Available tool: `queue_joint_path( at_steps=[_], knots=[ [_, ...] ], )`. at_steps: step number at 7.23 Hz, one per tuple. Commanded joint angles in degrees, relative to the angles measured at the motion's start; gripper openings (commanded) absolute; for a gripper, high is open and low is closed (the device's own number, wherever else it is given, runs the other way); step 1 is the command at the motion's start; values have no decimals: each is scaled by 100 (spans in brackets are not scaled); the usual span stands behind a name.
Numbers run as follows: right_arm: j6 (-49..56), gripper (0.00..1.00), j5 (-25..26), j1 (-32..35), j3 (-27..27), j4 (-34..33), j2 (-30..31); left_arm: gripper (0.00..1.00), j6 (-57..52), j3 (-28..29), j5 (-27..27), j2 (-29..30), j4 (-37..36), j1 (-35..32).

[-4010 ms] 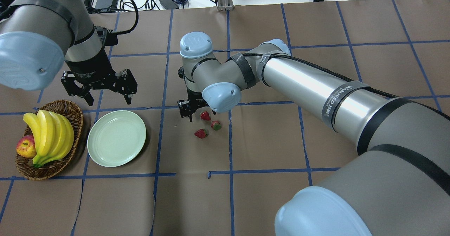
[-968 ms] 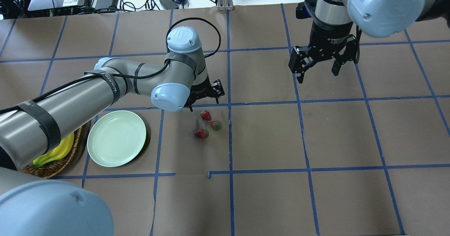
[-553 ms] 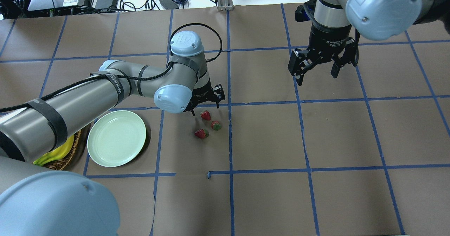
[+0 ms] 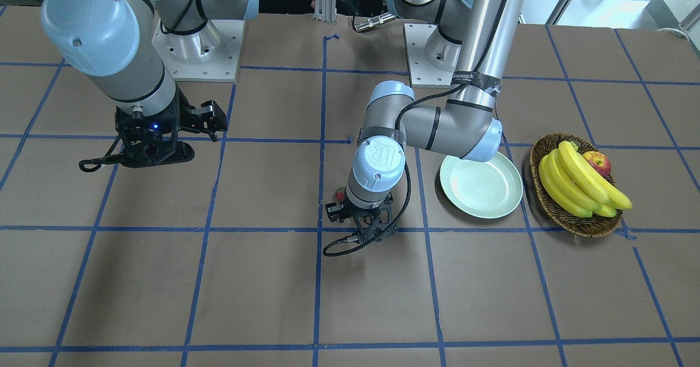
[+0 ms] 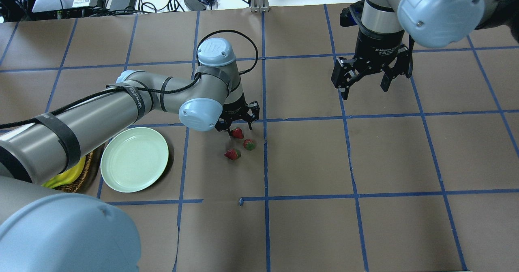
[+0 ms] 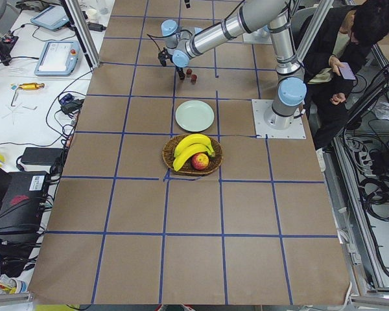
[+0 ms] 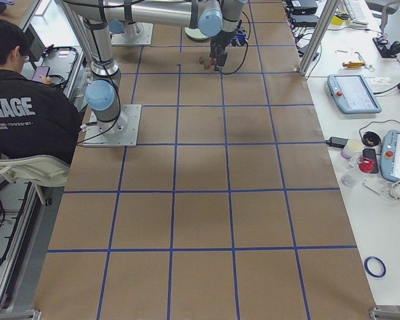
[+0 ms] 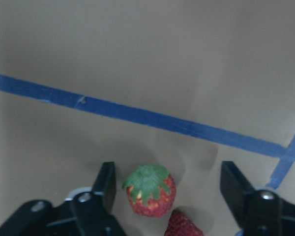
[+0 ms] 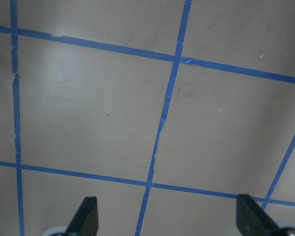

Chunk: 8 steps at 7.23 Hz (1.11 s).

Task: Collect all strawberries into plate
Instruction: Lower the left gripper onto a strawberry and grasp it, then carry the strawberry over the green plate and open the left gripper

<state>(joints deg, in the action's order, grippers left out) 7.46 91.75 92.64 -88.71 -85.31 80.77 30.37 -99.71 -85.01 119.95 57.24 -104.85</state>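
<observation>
Overhead: left gripper [image 5: 236,127] low over rear strawberry [image 5: 237,133], jaws apart and straddling it. Second strawberry [image 5: 249,144] and third strawberry [image 5: 232,154] lie just beside on the table [image 5: 308,231]. Plate [image 5: 121,182] sits apart, toward the robot's left. Right gripper [image 5: 365,90] hangs well apart, jaws spread. Left wrist: fingers [image 8: 105,184] flank rear strawberry, gaps both sides. Right wrist: fingers wide over taped table.

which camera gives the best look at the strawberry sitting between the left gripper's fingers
Left wrist-mounted: the strawberry is large, green cap showing, between the open left gripper fingers. Overhead shows it small at the fingertips; front-facing mostly hides it behind the left arm; side views show specks.
</observation>
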Motion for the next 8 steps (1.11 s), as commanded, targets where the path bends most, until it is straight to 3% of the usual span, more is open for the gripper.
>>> queue_joint_path(
  at_steps=[1, 5, 7, 8],
  knots=[
    [-17, 100, -16, 0, -6, -12, 0, 0, -23, 4, -15, -15, 15, 0],
    [-17, 100, 1, 0, -6, -21, -9, 0, -487, 231, -85, -366, 726, 96],
    [-34, 100, 1, 0, -6, -21, 0, 0, -1389, 242, -777, -725, 1463, 595],
    [-34, 100, 1, 9, -6, -29, 0, 0, -1820, 189, -815, -849, 1631, 885]
  ],
)
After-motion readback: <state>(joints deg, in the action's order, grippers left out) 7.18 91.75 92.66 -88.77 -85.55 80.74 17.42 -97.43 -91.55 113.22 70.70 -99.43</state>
